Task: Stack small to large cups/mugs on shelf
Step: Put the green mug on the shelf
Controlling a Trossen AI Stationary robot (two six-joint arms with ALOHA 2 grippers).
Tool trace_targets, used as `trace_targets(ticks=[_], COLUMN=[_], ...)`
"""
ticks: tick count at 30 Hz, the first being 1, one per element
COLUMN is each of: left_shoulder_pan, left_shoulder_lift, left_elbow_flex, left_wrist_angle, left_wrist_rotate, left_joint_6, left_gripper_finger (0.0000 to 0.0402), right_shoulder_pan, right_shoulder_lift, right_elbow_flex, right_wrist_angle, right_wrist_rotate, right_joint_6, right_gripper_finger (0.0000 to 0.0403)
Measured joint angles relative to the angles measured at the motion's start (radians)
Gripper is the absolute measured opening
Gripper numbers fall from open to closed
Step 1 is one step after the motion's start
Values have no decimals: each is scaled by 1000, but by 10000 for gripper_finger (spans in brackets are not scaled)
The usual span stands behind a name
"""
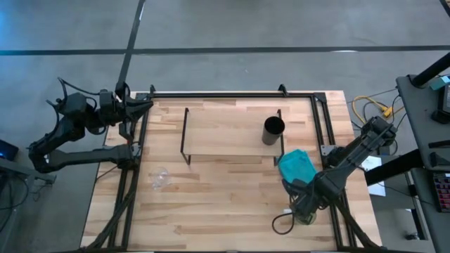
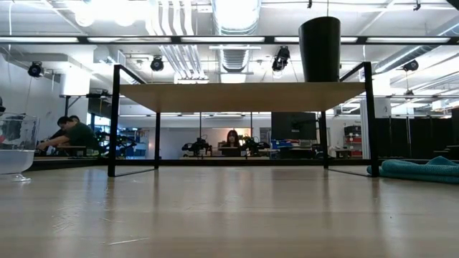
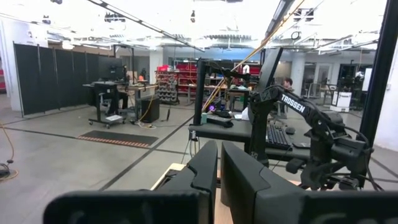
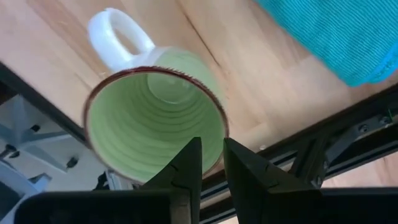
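Note:
The light-green mug (image 4: 155, 118) with a white handle (image 4: 118, 37) is under my right gripper (image 4: 211, 158), near the table's near right edge. In the high view my right gripper (image 1: 304, 211) hides most of the mug. The black cup (image 1: 273, 130) stands upright on the right end of the shelf (image 1: 225, 144) and also shows in the low view (image 2: 319, 49). The clear glass cup (image 1: 161, 179) rests on the tabletop in front of the shelf's left end. My left gripper (image 3: 219, 168) is shut and empty at the table's far left corner (image 1: 144, 104). My right gripper is partly open at the mug's rim (image 4: 222, 134), on the side away from the handle. One finger (image 4: 186, 168) is inside the mug and the other finger (image 4: 249, 171) is outside. The fingers come from above, pointing down into the opening. I cannot tell whether the mug is clear of the table.
A blue cloth (image 1: 297, 167) lies bunched just beyond my right gripper, by the shelf's right legs. A black cable loop (image 1: 285, 223) lies on the table beside the gripper. Black frame rails (image 1: 327, 126) run along the table's edges. People sit in the room behind (image 2: 72, 135).

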Motion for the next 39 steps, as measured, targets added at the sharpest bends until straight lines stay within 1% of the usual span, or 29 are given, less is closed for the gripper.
trace_targets(ticks=[8,16,29,33,39], left_shoulder_pan=[0,0,0,0,0], left_shoulder_lift=[0,0,-1,-1,-1], left_elbow_flex=[0,0,0,0,0], left_wrist_angle=[0,0,0,0,1], left_wrist_rotate=[0,0,0,0,0], left_joint_6=[0,0,1,1,1], left_gripper_finger=[11,11,11,11,11], right_shoulder_pan=[0,0,0,0,0], right_shoulder_lift=[0,-1,-1,-1,-1], right_elbow_flex=[-43,-102,-148,-162,-167], right_wrist_angle=[16,107,123,141,156], right_wrist_rotate=[0,0,0,0,2], right_joint_6=[11,10,2,0,-16], right_gripper_finger=[61,61,60,51,17])
